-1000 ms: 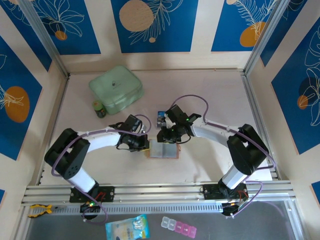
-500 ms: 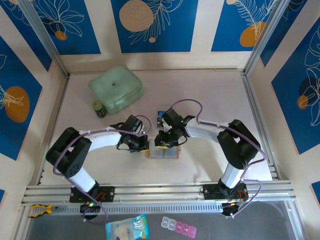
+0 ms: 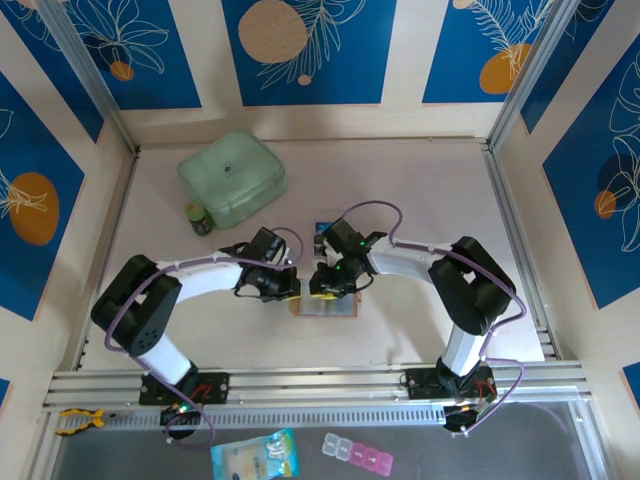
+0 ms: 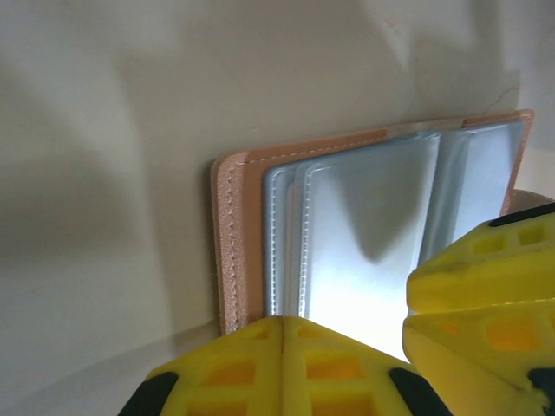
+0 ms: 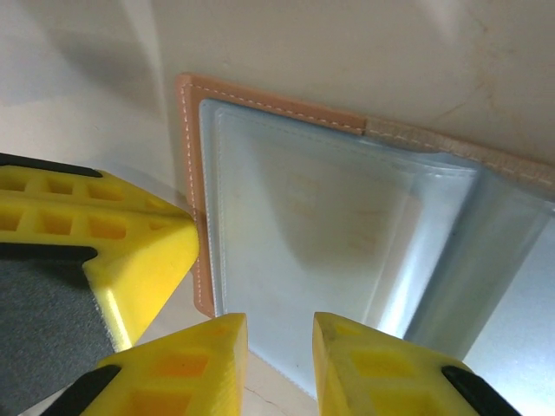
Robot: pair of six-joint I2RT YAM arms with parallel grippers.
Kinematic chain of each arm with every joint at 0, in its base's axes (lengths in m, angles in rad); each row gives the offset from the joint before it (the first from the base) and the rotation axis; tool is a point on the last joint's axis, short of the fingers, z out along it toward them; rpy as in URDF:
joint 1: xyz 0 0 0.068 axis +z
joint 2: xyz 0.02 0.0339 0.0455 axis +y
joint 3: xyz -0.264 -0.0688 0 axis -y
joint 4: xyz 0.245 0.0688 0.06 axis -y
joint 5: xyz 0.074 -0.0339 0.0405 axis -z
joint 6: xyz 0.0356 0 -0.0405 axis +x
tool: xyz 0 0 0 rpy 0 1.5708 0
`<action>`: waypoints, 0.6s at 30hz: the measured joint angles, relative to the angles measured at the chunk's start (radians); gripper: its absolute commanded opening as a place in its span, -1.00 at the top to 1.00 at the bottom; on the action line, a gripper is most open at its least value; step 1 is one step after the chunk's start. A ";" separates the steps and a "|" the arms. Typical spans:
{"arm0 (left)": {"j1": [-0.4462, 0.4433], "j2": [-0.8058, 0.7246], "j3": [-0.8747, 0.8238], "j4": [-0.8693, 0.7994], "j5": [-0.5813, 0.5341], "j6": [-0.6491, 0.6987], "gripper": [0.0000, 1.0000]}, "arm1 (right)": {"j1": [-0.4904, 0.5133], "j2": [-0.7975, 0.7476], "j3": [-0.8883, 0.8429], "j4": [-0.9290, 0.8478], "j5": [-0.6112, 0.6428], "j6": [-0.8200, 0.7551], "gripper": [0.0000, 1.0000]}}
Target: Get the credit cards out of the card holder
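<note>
A pale table, walled by blue-patterned panels, bears the open holder [image 3: 330,309] at its middle, clear grey pockets facing up. The left gripper [image 4: 282,334] sits at the holder's left edge with its yellow fingers pressed together; whether they pinch the tan cover I cannot tell. The right gripper [image 5: 279,347] hangs over the holder's left half, jaws a narrow gap apart with nothing between them. A dark blue card [image 3: 321,231] lies just beyond the holder. A mint case [image 3: 232,178] stands well beyond the holder, to its left.
</note>
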 measured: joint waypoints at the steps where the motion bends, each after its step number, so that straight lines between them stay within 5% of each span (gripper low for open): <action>1: 0.000 0.007 0.000 0.000 0.000 0.000 0.89 | 0.000 0.002 0.000 0.000 0.000 0.000 0.46; 18: 0.000 0.018 0.000 -0.003 -0.002 0.001 0.91 | 0.000 0.023 0.014 -0.032 0.012 0.000 0.45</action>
